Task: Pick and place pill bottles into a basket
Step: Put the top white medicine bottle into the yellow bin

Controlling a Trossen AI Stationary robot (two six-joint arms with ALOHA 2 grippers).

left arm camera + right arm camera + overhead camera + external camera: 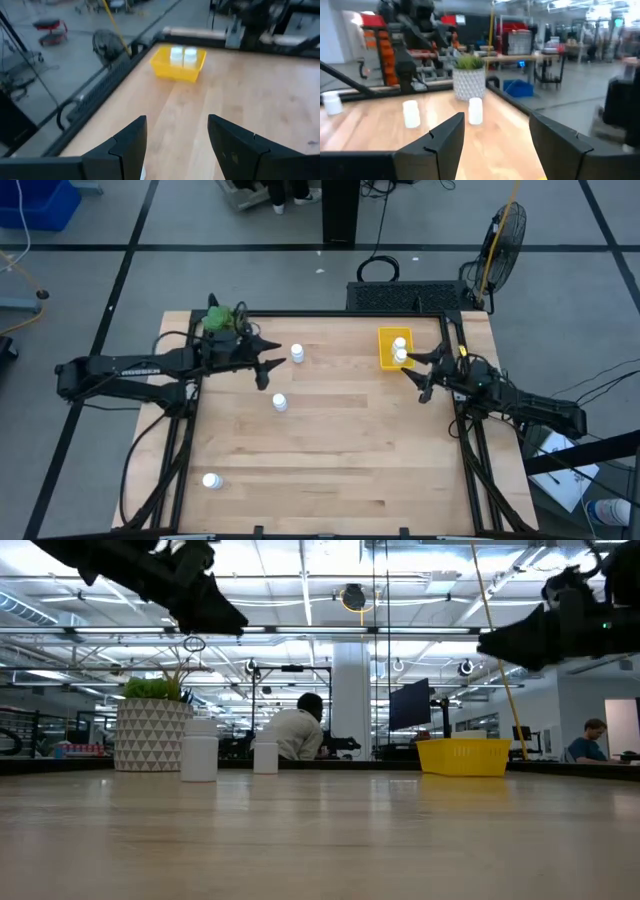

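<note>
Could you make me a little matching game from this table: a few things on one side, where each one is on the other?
Things:
1. basket
2. plant pot
3. lone bottle
4. right gripper

Places:
A. near the table's front left corner
B. at the back left corner
C. open, beside the basket
D. back right, with two bottles inside

Pairs: 1-D, 2-B, 3-A, 4-C

Both arms hang above the table, left gripper (270, 365) and right gripper (420, 375) fingers parted, empty.
</note>
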